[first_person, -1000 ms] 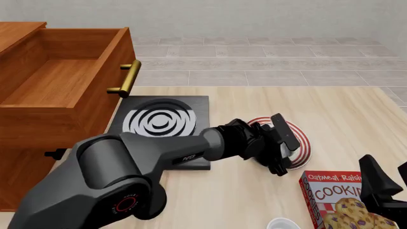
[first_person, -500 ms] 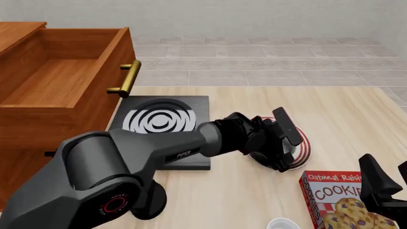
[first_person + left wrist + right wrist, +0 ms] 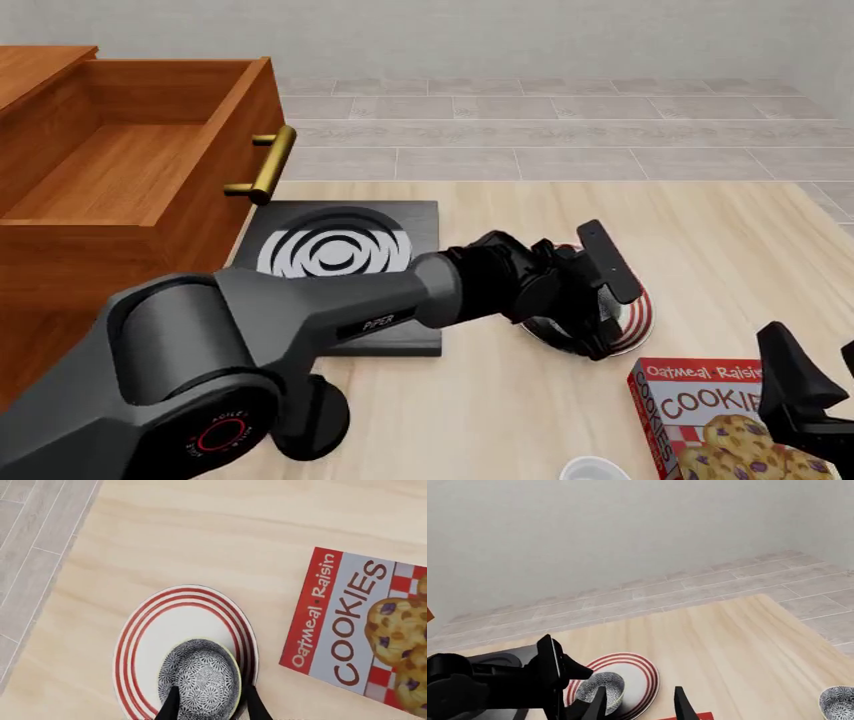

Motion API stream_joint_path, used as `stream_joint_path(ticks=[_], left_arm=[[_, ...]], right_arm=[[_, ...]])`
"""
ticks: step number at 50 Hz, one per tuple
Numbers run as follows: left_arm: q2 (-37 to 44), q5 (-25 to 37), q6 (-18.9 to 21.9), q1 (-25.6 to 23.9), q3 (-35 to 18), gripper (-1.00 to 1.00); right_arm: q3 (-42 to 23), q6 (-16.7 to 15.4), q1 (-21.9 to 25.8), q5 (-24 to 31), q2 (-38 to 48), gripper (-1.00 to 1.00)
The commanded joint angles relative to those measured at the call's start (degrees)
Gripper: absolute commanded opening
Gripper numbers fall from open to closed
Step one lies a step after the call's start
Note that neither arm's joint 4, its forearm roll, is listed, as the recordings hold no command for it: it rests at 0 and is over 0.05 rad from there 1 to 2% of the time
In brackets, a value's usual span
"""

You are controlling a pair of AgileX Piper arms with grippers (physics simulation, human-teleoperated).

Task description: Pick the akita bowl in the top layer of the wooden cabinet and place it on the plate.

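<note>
The left hand (image 3: 208, 705) has let go of the akita bowl (image 3: 199, 676), its two dark fingers (image 3: 169, 705) open, one on each side of the wall near the rim, and the bowl sits over the plate (image 3: 137, 630), toward one side of the red rings; whether it rests on the plate I cannot tell. The bowl looks like rigid glazed ware: probably light, slick and liable to chip, so a pinch across the rim wall seems the sound hold, released gently. The right hand (image 3: 637, 702) hangs idle with its fingers apart, holding nothing. Just beside the plate lies a cookie box (image 3: 363, 630), well clear of the bowl. The counter (image 3: 747, 230) is pale wood; behind stand the black stove slab (image 3: 340, 250) and the wooden cabinet (image 3: 80, 260) with its top layer (image 3: 147, 160) pulled out.
</note>
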Motion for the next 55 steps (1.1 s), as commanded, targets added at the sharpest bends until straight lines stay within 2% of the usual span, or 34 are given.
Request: stream_joint_path(ticks=[1, 21, 39, 55], left_arm=[[-1.4, 0.1, 0.1, -0.4, 0.9, 1.0], [-5.6, 0.2, 1.2, -0.5, 3.2, 1.0], [-13.0, 2.4, 1.8, -2.1, 6.2, 1.0], [-16.3, 4.4, 2.5, -2.7, 6.1, 1.0]], right_arm=[[0.0, -0.4, -0.3, 0.6, -0.8, 1.0], [-0.2, -2.2, 0.2, 1.5, -2.1, 1.0], [-0.2, -4.2, 0.7, 3.2, -4.2, 1.0], [-0.2, -5.1, 0.7, 4.5, -5.8, 1.0]])
